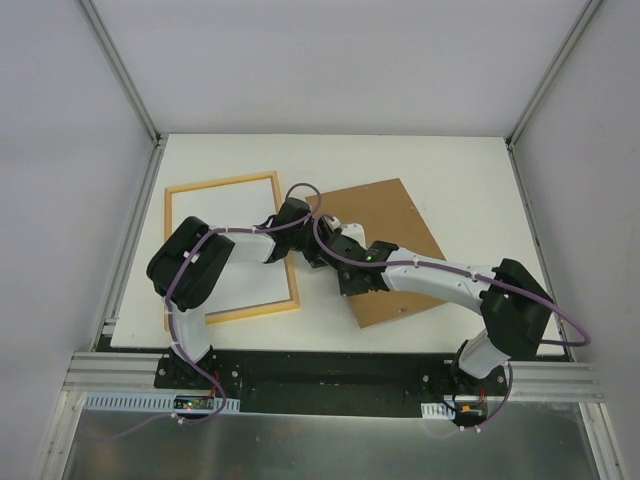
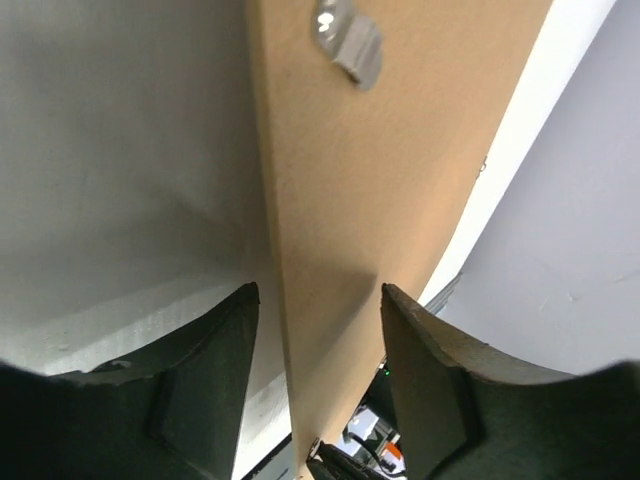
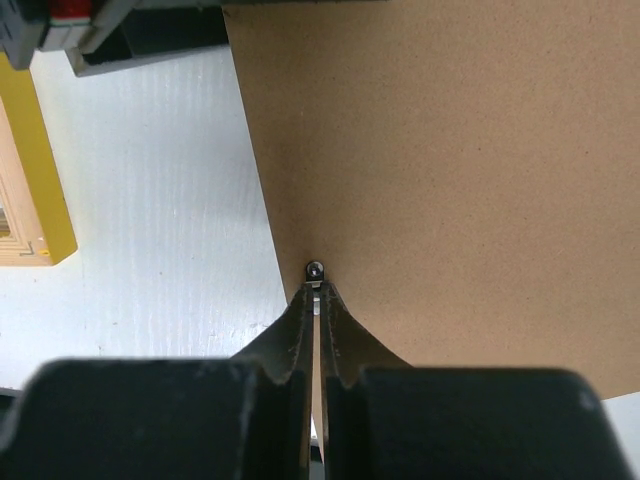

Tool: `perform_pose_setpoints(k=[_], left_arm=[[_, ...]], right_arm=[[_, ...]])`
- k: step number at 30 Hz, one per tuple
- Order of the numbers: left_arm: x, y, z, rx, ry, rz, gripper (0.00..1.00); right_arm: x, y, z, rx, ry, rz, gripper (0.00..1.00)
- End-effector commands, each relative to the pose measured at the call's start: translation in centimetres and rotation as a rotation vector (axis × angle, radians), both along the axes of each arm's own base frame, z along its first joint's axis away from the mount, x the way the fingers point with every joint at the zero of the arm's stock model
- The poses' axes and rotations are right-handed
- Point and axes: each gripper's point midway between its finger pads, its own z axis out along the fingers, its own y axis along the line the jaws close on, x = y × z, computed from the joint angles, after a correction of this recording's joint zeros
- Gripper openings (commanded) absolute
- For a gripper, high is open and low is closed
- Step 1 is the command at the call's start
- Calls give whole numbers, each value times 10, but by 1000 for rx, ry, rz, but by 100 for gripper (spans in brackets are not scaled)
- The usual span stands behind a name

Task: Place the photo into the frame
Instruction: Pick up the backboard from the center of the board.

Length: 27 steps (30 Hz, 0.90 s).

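The frame [image 1: 222, 183] lies back-up on the left of the table, its light wood side showing; its yellow edge [image 3: 40, 170] shows in the right wrist view. The area inside it is white; I cannot tell whether that is the photo's reverse or the table. The brown hardboard backing panel [image 1: 390, 225] lies to its right. My left gripper [image 1: 298, 215] is open and straddles the panel's left edge [image 2: 400, 150], near a metal clip [image 2: 348, 40]. My right gripper [image 1: 322, 255] is shut on a small metal tab [image 3: 316, 300] at the panel's edge [image 3: 450, 150].
The white table [image 1: 450, 160] is walled in by grey panels with metal posts at the back corners. Both arms cross over the middle, between frame and panel. A black base rail runs along the near edge.
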Motion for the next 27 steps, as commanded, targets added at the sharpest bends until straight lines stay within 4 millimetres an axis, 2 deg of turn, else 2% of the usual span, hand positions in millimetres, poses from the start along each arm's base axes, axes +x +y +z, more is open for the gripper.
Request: perform_pose_setpoints(k=[1,5,8,9,11,12,14,16,21,26,27], left_arm=[[7,-13,17,-72,-64,-22,47],[10,-19,22,-91,-78,-41,36],[11,-22,24,-106,-79,-54,21],[12,-24,26,-112,-80,-59,16],[14,-26,30,-122,-82,-71,3],[15,-27,31,-126,-83,-77,0],[18,-27,34,-126,-90,-82,0],[20,-28,40,-135,-101,-98,0],[34,-19,62,-163,-156,-144,0],[37,-1,93,-141,-240,-194,0],[37,4,99,-135,-247,-197,0]], right_arm=[[7,3,31,46,-54,3,1],[6,2,35,50,-58,18,1],[5,2,37,54,-56,42,3],[6,3,37,53,-52,53,13],[4,0,40,44,-54,67,44],[3,-1,43,49,-60,77,54],[3,-7,51,54,-83,84,69],[4,-18,65,51,-121,77,77],[15,-61,108,93,-223,11,83],[41,-114,124,161,-250,-103,86],[47,-119,128,188,-257,-111,87]])
